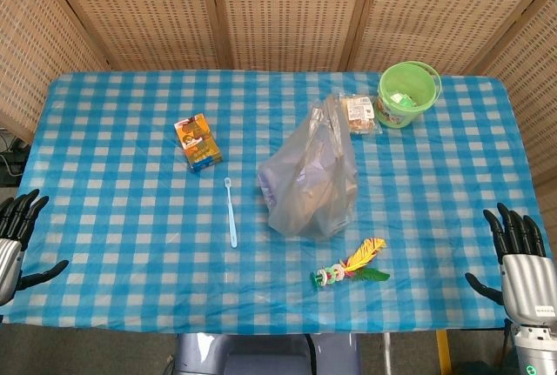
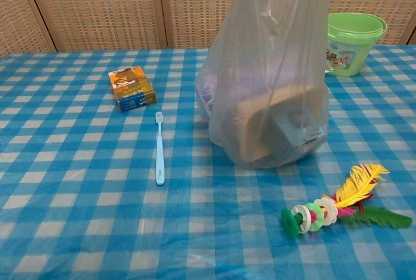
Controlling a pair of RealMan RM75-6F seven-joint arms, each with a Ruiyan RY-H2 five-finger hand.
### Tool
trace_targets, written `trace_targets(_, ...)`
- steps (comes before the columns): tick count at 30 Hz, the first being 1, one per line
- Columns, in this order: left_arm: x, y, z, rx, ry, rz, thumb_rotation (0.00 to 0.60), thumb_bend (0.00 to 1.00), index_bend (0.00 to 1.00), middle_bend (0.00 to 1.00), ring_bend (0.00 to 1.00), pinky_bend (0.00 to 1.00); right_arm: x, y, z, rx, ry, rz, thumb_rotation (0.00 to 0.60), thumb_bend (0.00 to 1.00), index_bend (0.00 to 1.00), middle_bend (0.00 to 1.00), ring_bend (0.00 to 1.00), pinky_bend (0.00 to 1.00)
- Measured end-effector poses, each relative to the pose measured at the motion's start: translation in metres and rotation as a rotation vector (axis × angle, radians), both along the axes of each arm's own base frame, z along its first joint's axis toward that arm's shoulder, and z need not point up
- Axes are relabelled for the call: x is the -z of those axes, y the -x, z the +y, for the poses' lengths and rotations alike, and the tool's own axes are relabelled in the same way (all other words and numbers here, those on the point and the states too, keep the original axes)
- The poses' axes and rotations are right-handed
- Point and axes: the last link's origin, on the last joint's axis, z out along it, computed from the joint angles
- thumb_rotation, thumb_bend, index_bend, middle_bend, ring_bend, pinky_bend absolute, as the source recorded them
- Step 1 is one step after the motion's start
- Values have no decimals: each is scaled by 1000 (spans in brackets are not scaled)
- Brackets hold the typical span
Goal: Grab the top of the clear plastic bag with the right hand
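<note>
The clear plastic bag [image 1: 309,175] stands upright in the middle of the blue checked table, with boxes inside; in the chest view the bag [image 2: 270,78] rises past the top of the frame. Its gathered top [image 1: 329,112] leans toward the far side. My right hand [image 1: 520,262] hovers at the table's near right corner, fingers spread, holding nothing, well away from the bag. At the near left edge my left hand [image 1: 17,236] is likewise open and empty. Neither hand shows in the chest view.
An orange box [image 1: 197,142] and a light blue toothbrush [image 1: 231,211] lie left of the bag. A feather toy [image 1: 352,266] lies in front of it. A green bucket [image 1: 407,93] and a snack packet [image 1: 359,114] sit behind. Wicker screens back the table.
</note>
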Motion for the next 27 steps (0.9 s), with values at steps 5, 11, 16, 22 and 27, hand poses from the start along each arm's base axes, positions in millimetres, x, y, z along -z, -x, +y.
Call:
trace_targets(5, 1, 1, 1, -5, 4, 2, 600, 0, 0, 0, 0, 0, 1, -1, -1, -1, -5, 2, 600, 0, 0, 0, 0, 0)
trace_targets(11, 0, 4, 7, -28, -1, 5, 600, 0, 0, 0, 0, 0, -1, -9, -15, -38, -59, -88, 600, 0, 0, 0, 0, 0)
trace_targets(16, 3, 6, 17, -44, -7, 19, 600, 0, 0, 0, 0, 0, -9, -26, -39, -107, -152, -258, 600, 0, 0, 0, 0, 0)
trace_targets(22, 3, 9, 25, -59, -23, 13, 600, 0, 0, 0, 0, 0, -21, -58, -80, -205, -303, -532, 600, 0, 0, 0, 0, 0)
trace_targets(27, 3, 11, 31, -75, -31, 8, 600, 0, 0, 0, 0, 0, -26, -92, -119, -243, -463, -696, 600, 0, 0, 0, 0, 0)
